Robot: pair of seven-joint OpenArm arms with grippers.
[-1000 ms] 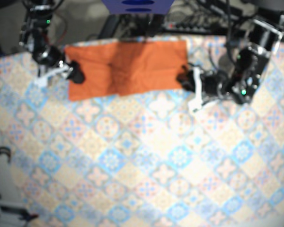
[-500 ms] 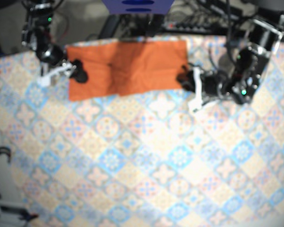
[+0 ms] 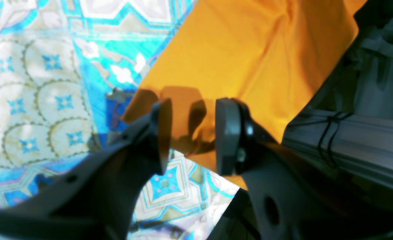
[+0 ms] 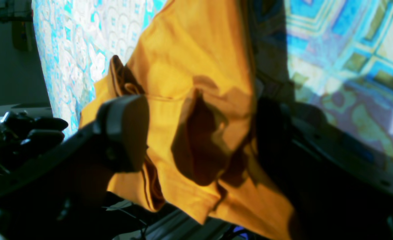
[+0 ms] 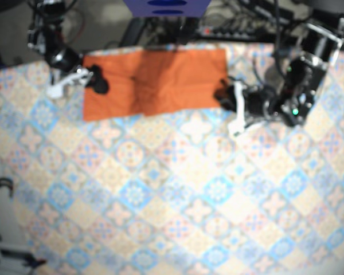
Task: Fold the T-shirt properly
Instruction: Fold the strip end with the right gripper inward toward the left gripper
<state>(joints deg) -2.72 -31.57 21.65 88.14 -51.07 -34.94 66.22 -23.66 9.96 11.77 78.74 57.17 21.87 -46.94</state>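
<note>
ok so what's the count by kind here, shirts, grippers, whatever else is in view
orange T-shirt: 1
grippers: 2, the left gripper and the right gripper, both with jaws apart over the shirt's ends
patterned tablecloth: 1
total: 4

Black arms [image 5: 301, 80], white brackets [image 5: 238, 112], flat matte-black fingers [image 3: 228, 133]
</note>
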